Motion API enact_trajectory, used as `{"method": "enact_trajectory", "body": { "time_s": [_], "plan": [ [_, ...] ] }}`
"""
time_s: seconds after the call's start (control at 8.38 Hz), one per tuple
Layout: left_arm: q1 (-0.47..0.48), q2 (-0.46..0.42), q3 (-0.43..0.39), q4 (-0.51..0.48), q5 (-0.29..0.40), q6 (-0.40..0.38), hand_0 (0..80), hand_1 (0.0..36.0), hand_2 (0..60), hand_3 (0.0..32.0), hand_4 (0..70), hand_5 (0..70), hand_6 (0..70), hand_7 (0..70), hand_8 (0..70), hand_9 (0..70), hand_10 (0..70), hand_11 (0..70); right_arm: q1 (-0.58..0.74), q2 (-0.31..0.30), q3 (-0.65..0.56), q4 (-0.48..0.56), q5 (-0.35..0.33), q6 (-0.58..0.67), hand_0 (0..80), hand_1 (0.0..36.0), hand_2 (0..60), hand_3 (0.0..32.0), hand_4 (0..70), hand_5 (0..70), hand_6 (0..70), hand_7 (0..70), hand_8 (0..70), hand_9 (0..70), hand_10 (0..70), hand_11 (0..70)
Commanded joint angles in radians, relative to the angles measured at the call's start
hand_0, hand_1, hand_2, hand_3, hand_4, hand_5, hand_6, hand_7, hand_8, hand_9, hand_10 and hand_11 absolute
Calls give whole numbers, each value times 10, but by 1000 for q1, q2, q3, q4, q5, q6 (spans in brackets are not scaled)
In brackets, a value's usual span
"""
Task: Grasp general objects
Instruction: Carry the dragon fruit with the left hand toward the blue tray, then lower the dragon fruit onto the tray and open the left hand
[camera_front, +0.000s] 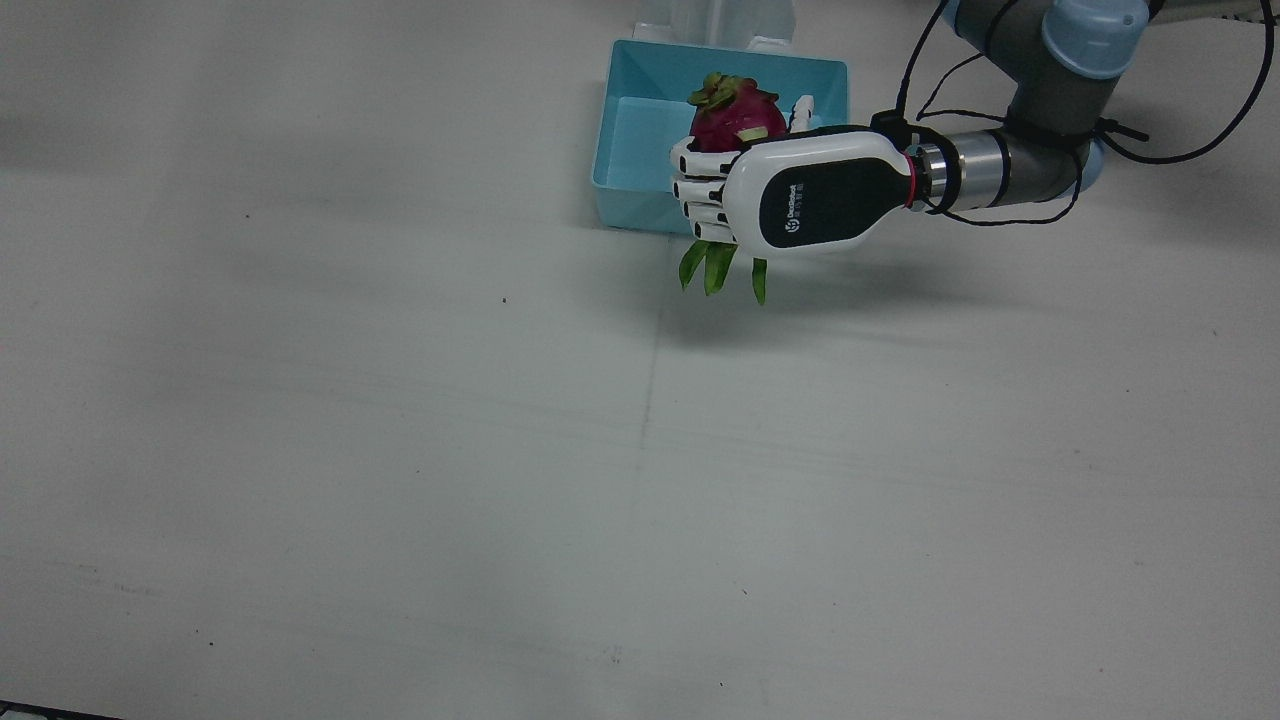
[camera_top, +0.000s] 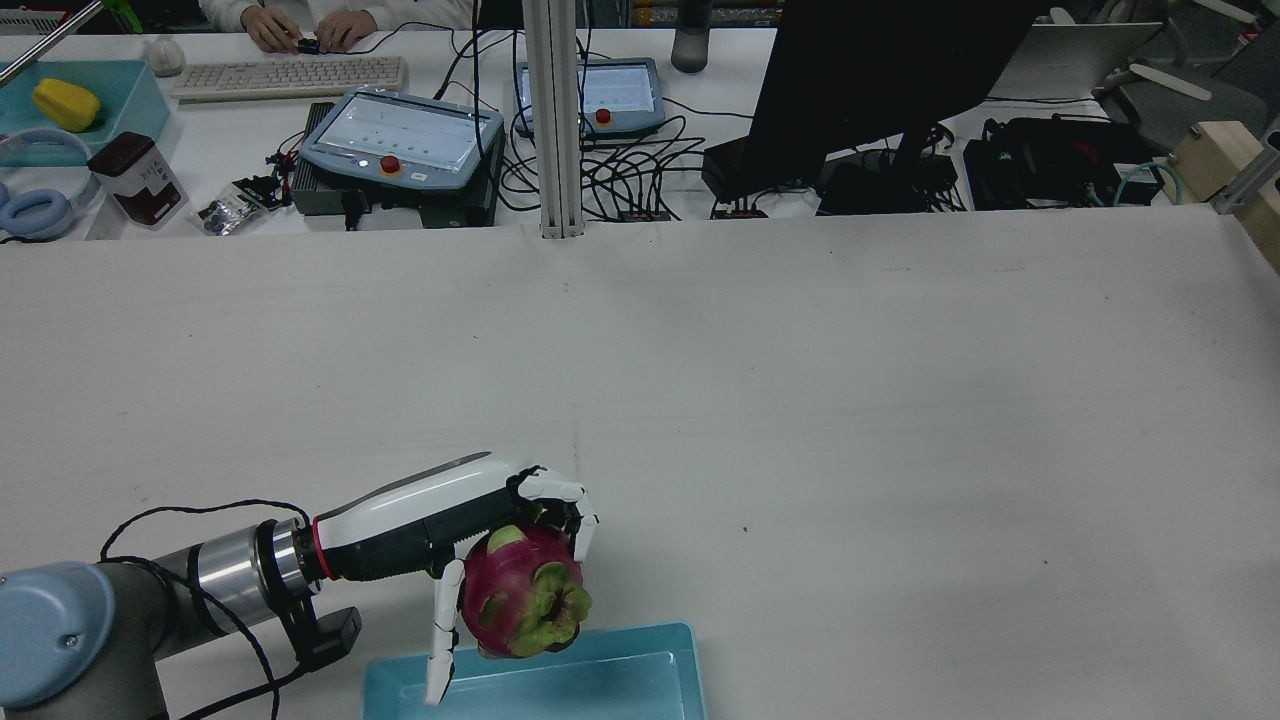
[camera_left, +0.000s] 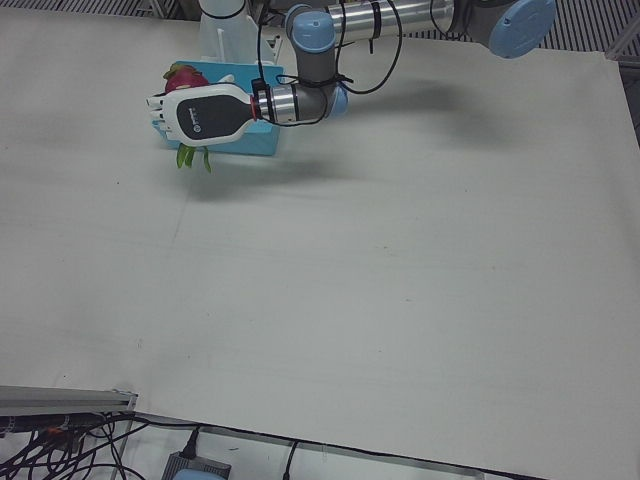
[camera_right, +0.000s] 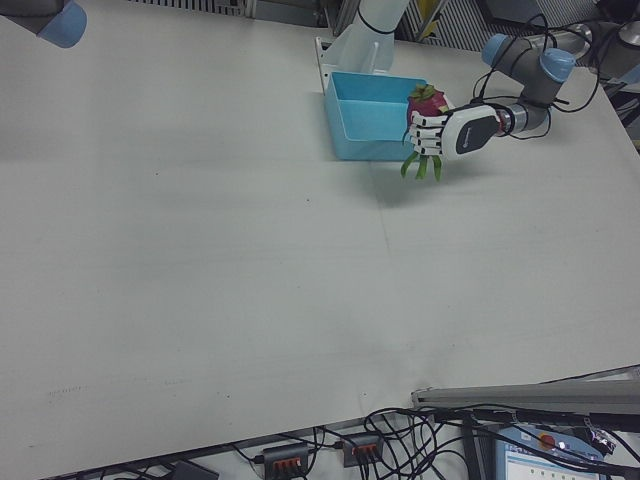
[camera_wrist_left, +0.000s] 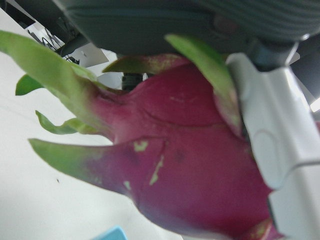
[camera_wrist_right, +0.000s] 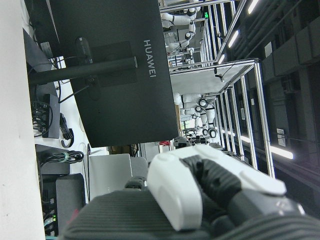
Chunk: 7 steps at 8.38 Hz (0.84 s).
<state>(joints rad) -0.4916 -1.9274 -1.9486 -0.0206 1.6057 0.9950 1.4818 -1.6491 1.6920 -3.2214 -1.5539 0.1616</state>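
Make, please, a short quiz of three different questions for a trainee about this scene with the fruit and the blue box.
1. True or false: the dragon fruit lies on the table.
2. Which hand holds the fruit? A) left hand B) right hand C) neither
3. Fill in: the held fruit hangs at the edge of the ____ bin.

Key
1. False: it is held in the air.
2. A.
3. Blue; its green leaf tips stick out past the bin's wall in the front view.
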Motion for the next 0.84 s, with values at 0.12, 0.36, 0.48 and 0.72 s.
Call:
{"method": "enact_trajectory", "body": {
  "time_s": [0.12,0.36,0.48,0.72],
  "plan": [
    [129,-2,-9,-18,-12,53,561,360,600,0,645,700,700,700,699,700,700,700,0,0,0,0,0,1,0,0,0,0,0,0,0,0,0,0,0,0],
    [140,-1,-9,-36,-10,51,572,226,498,0,542,700,700,700,585,700,533,700,0,0,0,0,0,-1,0,0,0,0,0,0,0,0,0,0,0,0],
    [148,-1,-10,-45,-10,51,581,164,41,0,264,700,371,508,271,310,219,331,0,0,0,0,0,1,0,0,0,0,0,0,0,0,0,0,0,0],
    [149,-1,-10,-47,-10,51,572,160,0,0,222,0,151,178,97,37,60,104,0,0,0,0,0,-1,0,0,0,0,0,0,0,0,0,0,0,0]
  ]
}}
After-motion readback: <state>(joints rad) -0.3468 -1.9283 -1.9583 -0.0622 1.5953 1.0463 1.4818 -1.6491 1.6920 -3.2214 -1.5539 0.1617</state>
